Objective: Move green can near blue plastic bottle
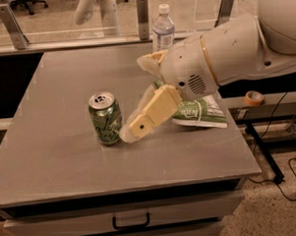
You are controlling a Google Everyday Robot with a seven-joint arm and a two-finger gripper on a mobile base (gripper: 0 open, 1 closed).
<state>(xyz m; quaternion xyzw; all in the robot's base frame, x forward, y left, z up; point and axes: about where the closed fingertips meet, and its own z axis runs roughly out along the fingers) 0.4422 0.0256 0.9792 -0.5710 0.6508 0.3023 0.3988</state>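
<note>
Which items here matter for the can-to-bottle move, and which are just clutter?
Job: green can, upright mid-table; blue plastic bottle, at the far edge; gripper, close beside the can.
Lying about: green snack bag, partly behind the arm; tape roll, off the table.

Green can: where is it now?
In the camera view, the green can stands upright left of centre on the table, the gripper close on its right.

No wording can be read anywhere. The green snack bag (pixel 201 112), right of centre, bears white lettering that cannot be made out. The blue plastic bottle (pixel 163 31), at the far edge, has a white label with illegible dark marks. The green can (pixel 105 121) shows only pale swirls. The gripper (pixel 130 134) sits just right of the can.
</note>
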